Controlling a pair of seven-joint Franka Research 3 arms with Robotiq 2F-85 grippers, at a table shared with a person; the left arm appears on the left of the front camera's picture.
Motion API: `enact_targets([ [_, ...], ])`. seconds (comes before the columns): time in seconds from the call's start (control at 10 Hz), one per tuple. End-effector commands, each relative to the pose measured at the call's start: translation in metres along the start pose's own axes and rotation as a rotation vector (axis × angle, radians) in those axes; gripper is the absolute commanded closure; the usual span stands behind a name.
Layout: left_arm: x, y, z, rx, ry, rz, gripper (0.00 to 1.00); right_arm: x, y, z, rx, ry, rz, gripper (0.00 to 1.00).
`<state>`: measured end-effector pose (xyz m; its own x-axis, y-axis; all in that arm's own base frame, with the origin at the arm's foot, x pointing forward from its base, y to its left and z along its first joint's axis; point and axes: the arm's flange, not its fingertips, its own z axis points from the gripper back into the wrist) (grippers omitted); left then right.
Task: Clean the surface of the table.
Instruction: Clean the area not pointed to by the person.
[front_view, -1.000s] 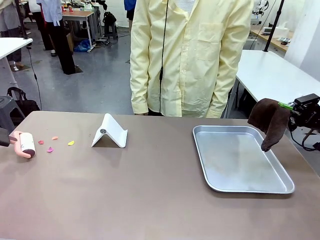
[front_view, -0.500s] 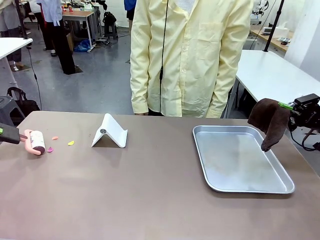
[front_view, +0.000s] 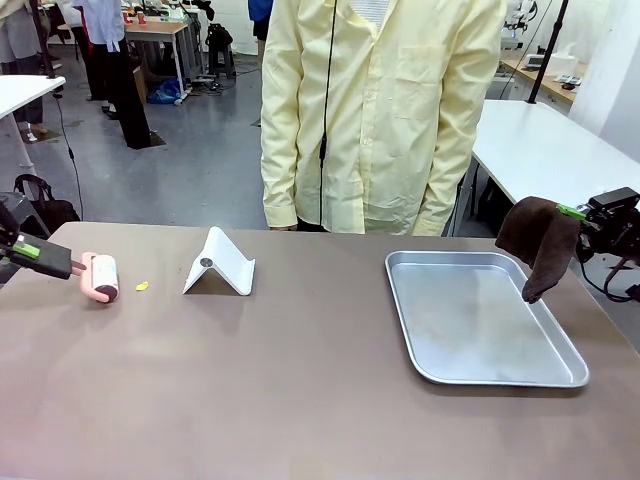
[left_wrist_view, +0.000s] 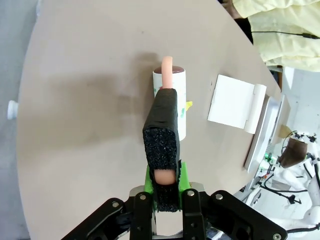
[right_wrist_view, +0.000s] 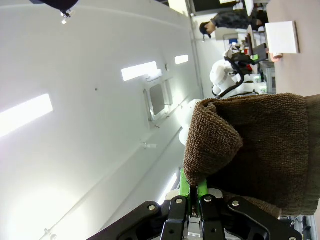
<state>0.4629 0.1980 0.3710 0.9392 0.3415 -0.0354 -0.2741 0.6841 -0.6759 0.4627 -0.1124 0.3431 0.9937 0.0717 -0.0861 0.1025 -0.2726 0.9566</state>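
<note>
Cleanup looks nearly done: my left gripper (front_view: 62, 267) clamps a pink lint roller (front_view: 104, 278) near the matte taupe-brown table (front_view: 300, 390)'s last yellow scrap (front_view: 142, 286); my right gripper (front_view: 572, 213) clamps a brown cloth (front_view: 540, 240).

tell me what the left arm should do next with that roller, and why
Probably roll the lint roller a short way toward the white stand, over the yellow scrap. The left gripper is shut on the roller's pink handle, and that scrap lies on the table just beside the roller, the only litter I can see.
</note>
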Motion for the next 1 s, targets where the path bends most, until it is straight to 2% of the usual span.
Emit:
enact_targets([
  [0.0, 0.016, -0.005, -0.015, 0.037, 0.033, 0.009, 0.8, -0.002, 0.003, -0.001, 0.014, 0.012, 0.018, 0.94],
  [0.3, 0.037, -0.027, -0.036, 0.043, 0.093, -0.003, 0.8, -0.002, 0.003, -0.001, 0.014, 0.012, 0.018, 0.94],
  [0.7, 0.042, -0.053, -0.082, 0.088, 0.154, -0.026, 0.8, -0.002, 0.003, -0.001, 0.014, 0.012, 0.018, 0.94],
  [0.9, 0.041, -0.062, -0.084, 0.039, 0.164, -0.02, 0.8, -0.002, 0.003, -0.001, 0.014, 0.012, 0.018, 0.94],
])
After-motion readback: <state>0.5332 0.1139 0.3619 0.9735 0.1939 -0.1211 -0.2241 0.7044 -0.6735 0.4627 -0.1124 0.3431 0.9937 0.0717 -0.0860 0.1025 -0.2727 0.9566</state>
